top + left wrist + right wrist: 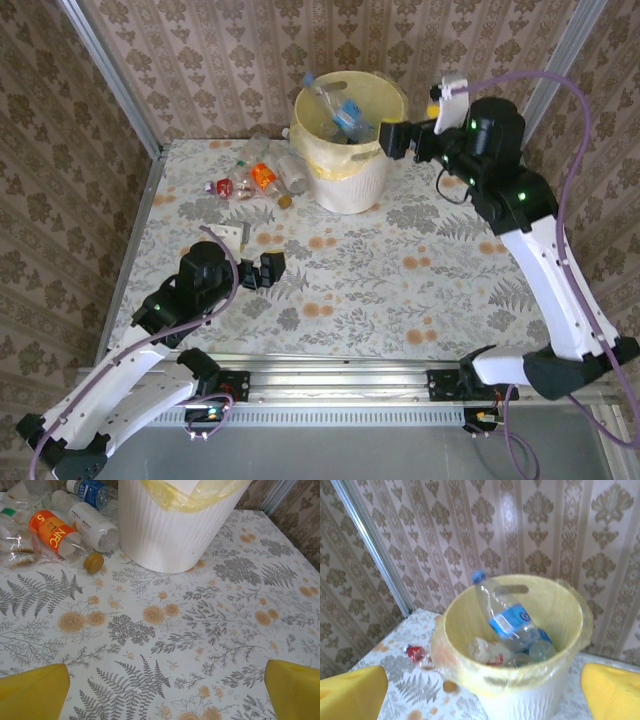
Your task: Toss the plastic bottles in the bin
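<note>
The right pincer [385, 138] gaped wide and empty by the bin [350, 185], bottles [505, 617] lying inside it, while the left pincer [262, 270], also wide, hovered over the table [400, 280] short of other bottles [262, 177]

1 overhead rear view, 2 wrist close-ups, common bin [350, 188]

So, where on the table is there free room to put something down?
The wide patch of table between the bin, the left pincer and the near rail is bare. Left of the bin it is crowded with plastic bottles.
</note>
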`<act>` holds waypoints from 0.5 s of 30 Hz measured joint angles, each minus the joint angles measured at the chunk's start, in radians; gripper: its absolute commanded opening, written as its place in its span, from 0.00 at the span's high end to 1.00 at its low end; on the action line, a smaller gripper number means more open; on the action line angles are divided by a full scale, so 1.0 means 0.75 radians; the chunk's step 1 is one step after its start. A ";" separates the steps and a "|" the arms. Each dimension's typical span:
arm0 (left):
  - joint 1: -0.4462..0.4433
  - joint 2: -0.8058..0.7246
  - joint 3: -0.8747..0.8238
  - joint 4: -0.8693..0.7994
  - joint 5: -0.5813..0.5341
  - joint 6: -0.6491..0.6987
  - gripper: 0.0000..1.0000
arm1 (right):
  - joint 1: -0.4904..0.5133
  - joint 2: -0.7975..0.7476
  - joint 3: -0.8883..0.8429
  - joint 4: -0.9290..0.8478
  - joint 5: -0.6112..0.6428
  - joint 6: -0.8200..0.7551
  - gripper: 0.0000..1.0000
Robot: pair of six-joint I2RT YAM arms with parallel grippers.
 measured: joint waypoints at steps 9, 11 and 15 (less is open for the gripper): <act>0.002 0.058 0.037 0.022 0.018 0.001 0.00 | -0.003 -0.045 -0.294 -0.014 0.001 0.041 0.00; 0.008 0.097 0.068 0.028 0.020 0.001 0.00 | -0.006 -0.048 -0.315 -0.025 0.001 0.065 0.00; 0.061 0.181 0.133 0.040 0.045 0.001 0.00 | -0.013 -0.069 -0.360 -0.070 -0.002 0.097 0.00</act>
